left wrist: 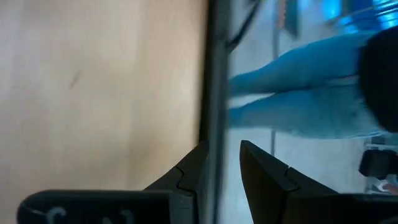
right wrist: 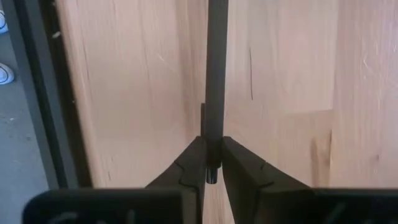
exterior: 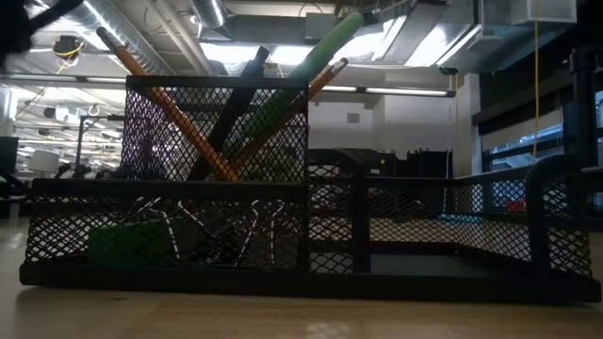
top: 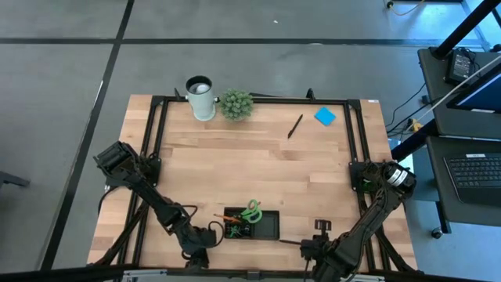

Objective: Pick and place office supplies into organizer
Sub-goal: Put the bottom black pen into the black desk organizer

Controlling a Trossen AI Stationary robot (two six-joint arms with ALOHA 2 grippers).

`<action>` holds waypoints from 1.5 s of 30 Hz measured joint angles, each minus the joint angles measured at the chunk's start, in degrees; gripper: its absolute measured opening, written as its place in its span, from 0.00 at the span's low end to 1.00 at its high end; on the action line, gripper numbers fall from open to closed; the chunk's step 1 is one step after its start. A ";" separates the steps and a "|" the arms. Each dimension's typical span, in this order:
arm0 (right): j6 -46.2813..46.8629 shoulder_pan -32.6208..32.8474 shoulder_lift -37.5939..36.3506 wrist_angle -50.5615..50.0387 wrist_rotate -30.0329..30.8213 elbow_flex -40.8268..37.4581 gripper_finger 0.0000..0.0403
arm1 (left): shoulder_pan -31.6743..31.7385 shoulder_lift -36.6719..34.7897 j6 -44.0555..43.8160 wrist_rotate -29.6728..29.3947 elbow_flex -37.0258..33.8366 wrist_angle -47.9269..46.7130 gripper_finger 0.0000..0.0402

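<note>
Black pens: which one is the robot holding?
The black pen clamped in the right gripper, beside the organizer. The other black pen lies loose near the blue sticky-note pad.

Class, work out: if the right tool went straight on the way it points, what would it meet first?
Probably the organizer: the right tool aims its pen there; depth unclear.
</note>
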 joint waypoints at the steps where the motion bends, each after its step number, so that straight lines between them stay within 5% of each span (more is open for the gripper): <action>1: -0.04 0.01 0.00 -0.15 0.00 0.00 0.12 | 0.05 0.00 1.37 -0.22 -0.02 2.24 0.20; 7: -0.18 -0.03 -0.23 -5.24 0.04 2.05 0.12 | -0.05 -0.98 8.84 3.92 0.00 23.82 0.20; 15: -0.19 -0.03 -0.24 -19.04 6.31 10.74 0.12 | 2.92 -1.66 13.14 -6.68 0.02 48.39 0.20; 20: -0.04 -1.19 -0.25 -26.38 14.23 19.54 0.09 | 7.00 -2.82 14.43 -6.65 0.02 49.50 0.20; 31: -3.46 -6.83 -0.31 -30.79 32.53 40.19 0.07 | 12.11 -5.69 37.35 -5.39 0.02 49.49 0.35; 38: -13.64 -9.94 -0.35 -21.43 34.72 44.35 0.01 | 15.60 -8.38 66.70 -14.59 0.02 49.53 0.45; 45: -18.08 -12.60 -0.33 -16.37 34.48 43.98 0.02 | 19.40 -9.20 63.58 -18.95 0.24 48.07 0.46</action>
